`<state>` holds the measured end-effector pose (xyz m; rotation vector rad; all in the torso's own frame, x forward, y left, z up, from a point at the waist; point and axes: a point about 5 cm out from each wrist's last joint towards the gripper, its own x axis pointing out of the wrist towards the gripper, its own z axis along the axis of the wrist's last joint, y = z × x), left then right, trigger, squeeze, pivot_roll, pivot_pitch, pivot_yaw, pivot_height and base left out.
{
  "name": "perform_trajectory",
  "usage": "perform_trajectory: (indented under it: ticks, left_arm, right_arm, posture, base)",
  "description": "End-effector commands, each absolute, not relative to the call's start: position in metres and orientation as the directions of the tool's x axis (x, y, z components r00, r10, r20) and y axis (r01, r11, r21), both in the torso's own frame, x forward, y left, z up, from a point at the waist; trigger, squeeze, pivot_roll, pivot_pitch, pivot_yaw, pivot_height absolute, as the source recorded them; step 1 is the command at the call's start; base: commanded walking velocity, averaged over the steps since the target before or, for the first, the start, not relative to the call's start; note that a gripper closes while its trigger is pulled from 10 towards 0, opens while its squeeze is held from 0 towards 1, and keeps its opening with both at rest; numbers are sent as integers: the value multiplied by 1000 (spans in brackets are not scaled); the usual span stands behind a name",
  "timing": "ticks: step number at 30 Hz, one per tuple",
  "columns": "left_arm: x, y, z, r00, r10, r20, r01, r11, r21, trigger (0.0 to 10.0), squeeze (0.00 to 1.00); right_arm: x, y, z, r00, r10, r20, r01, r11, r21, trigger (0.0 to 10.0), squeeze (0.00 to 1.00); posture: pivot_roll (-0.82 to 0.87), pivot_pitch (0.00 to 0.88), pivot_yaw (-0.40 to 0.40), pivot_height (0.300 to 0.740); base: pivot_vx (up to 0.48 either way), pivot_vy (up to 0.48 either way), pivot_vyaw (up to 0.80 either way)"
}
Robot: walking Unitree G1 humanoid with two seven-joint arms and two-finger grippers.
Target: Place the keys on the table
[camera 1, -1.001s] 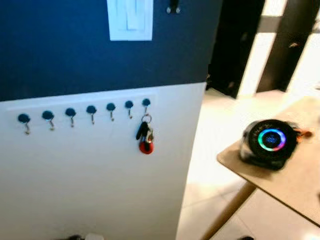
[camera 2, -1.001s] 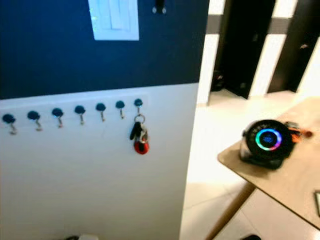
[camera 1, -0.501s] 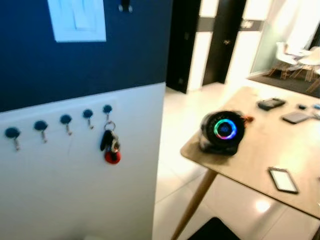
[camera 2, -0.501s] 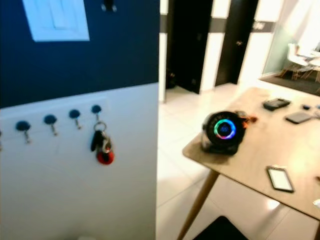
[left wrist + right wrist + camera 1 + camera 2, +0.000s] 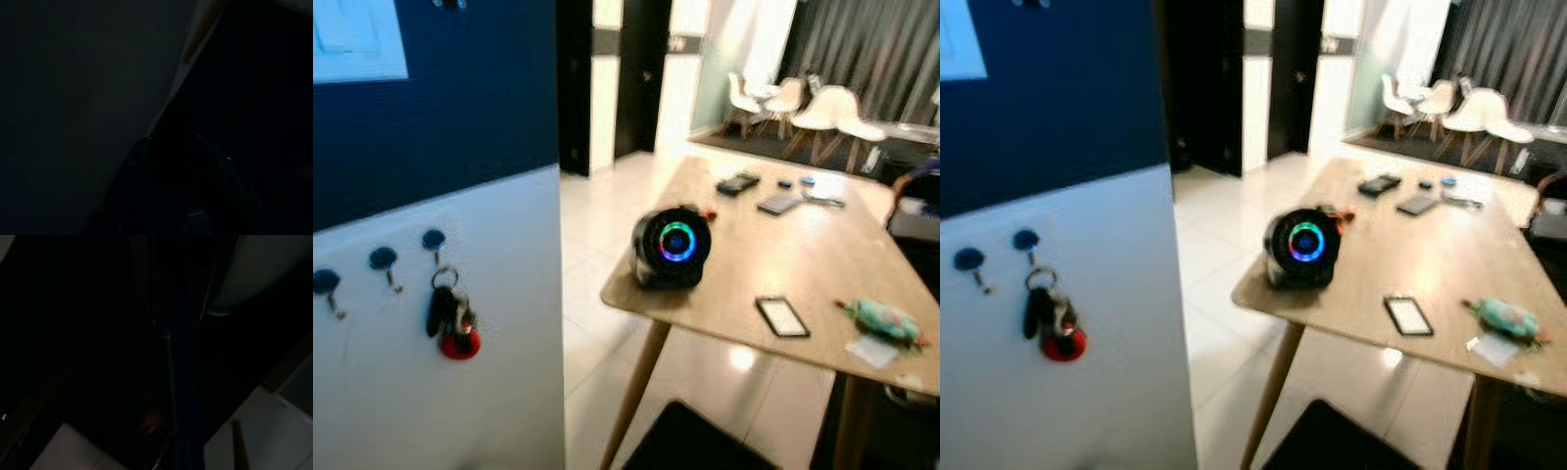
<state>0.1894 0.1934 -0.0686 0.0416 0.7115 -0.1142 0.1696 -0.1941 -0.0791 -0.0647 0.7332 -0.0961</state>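
A bunch of keys (image 5: 450, 314) with a black fob and a red round tag hangs from the rightmost hook (image 5: 434, 242) on a white wall panel at the left. The wooden table (image 5: 803, 269) stands to the right, across a strip of tiled floor. Both arms are moving; the left wrist view and the right wrist view are very dark and I cannot make out the fingers in either.
On the table's near corner sits a black round speaker (image 5: 672, 246) with a glowing ring. A phone (image 5: 782, 315) lies flat beside it, a teal object (image 5: 883, 319) at the right, more devices (image 5: 738, 182) at the far end. White chairs (image 5: 822, 108) stand beyond. A dark mat (image 5: 690, 446) lies below.
The camera has turned to the right: the wall, hooks and keys have slid to the left of the picture, and much more of the table and the room behind it has come into view.
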Motion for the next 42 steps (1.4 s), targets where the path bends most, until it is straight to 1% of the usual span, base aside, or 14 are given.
perform_trajectory:
  ticks: [1,18,27,33,40,42]
  left_arm:
    - [194,193,-66,759,-101,-644,143,990,13,10000,0]
    - [195,193,-65,768,-93,-633,130,991,12,10000,0]
    - [197,195,-63,781,-73,-621,99,995,8,10000,0]
    - [199,196,-62,793,-60,-606,77,997,2,10000,0]
    - [200,195,-61,798,-67,-599,84,996,1,10000,0]
    - [201,194,-60,801,-73,-595,92,996,2,10000,0]
  right_arm:
    - [167,-198,-80,733,-121,-669,71,992,-102,10000,0]
    - [166,-199,-81,728,-117,-675,62,993,-105,10000,0]
    - [166,-198,-81,728,-107,-678,51,993,-102,10000,0]
    - [166,-197,-81,723,-102,-684,36,993,-109,10000,0]
    - [166,-195,-82,719,-101,-688,36,993,-108,10000,0]
    - [166,-195,-82,717,-101,-690,34,993,-109,10000,0]
  posture:
    - [14,49,24,740]
    - [13,52,21,740]
    - [18,62,18,740]
    - [19,68,22,740]
    - [20,74,26,740]
    - [20,77,28,740]
  base:
    - [0,0,-800]
    - [0,0,-800]
    - [0,0,-800]
    - [0,0,0]
    - [0,0,0]
    - [0,-317,0]
